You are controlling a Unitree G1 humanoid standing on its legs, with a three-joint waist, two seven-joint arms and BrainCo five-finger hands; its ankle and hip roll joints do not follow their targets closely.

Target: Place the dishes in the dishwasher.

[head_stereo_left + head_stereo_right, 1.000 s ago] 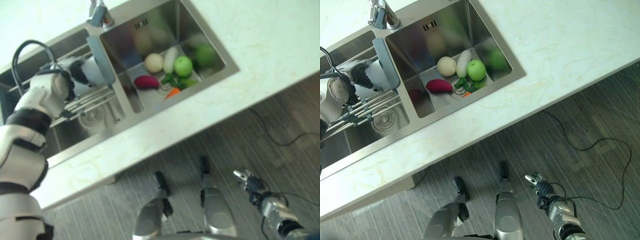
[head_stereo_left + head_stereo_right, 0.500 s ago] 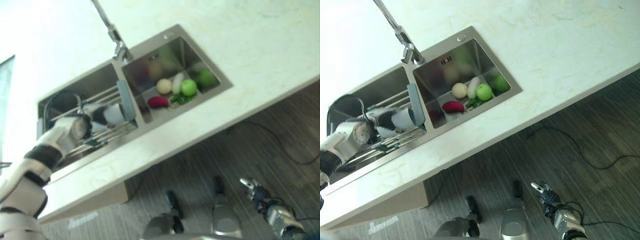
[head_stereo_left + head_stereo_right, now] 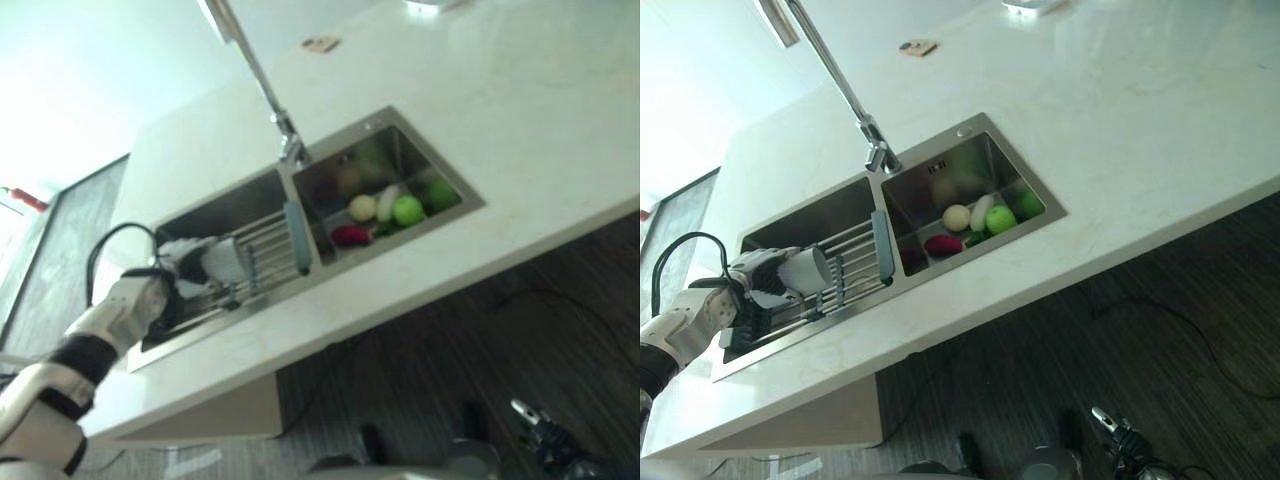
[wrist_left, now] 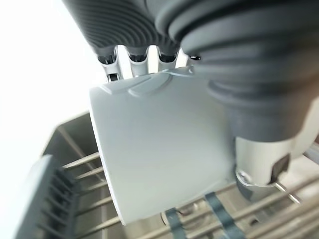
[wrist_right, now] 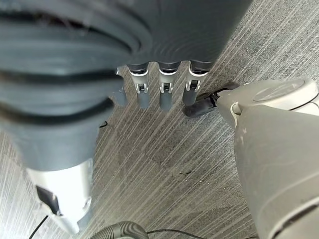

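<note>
Head views: left hand (image 3: 755, 275) curled round white cup (image 3: 805, 270), cup above rack (image 3: 845, 262) in left basin of sink (image 3: 970, 150), no legible writing, left wrist view: cup plain, smooth, right wrist view: right hand (image 5: 164, 84) over floor (image 5: 164, 164), fingers relaxed, empty.

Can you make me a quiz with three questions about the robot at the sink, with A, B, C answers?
1. Where is the white cup?
A. in the left hand, over the rack in the sink's left basin
B. on the floor
C. among the vegetables

2. What colour is the round apple in the right basin?
A. blue
B. green
C. black

3. How is the right hand?
A. curled round a plate
B. pinching a spoon
C. open, holding nothing, low over the floor

Answers: 1 A, the left hand has its fingers round the cup above the rack. 2 B, it looks bright green. 3 C, its fingers hang straight over bare floor.
</note>
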